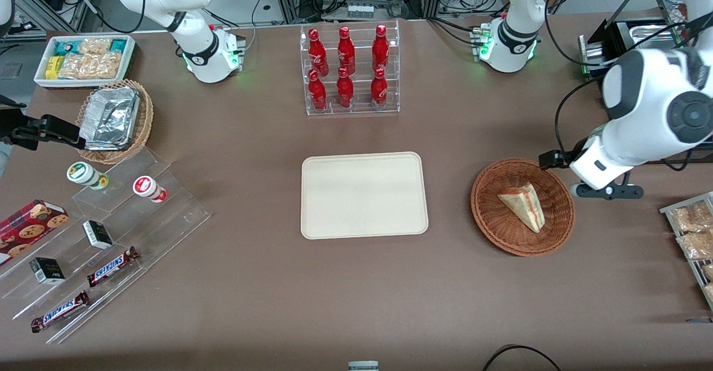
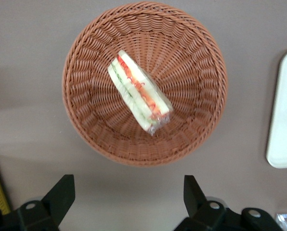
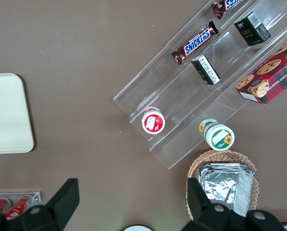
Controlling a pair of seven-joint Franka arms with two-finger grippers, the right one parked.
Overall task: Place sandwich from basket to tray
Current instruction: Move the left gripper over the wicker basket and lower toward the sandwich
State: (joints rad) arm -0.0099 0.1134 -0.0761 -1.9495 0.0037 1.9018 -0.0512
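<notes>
The sandwich (image 1: 522, 206) (image 2: 139, 91), a wrapped white wedge with red and green filling, lies in the round reddish-brown wicker basket (image 1: 490, 215) (image 2: 85, 57). The cream tray (image 1: 363, 195) (image 2: 285, 120) lies flat beside the basket, toward the parked arm's end, with nothing on it. My gripper (image 1: 607, 191) (image 2: 128, 197) hangs above the bare table just outside the basket's rim, on the side toward the working arm's end. It is open, its black fingers (image 2: 61, 192) wide apart with nothing between them.
A clear rack of red bottles (image 1: 350, 70) stands farther from the camera than the tray. A rack of snack packets (image 1: 690, 237) sits at the working arm's table edge. A stepped acrylic display (image 1: 100, 232), a tan foil-filled basket (image 1: 114, 120) and a white bin (image 1: 83, 59) are at the parked arm's end.
</notes>
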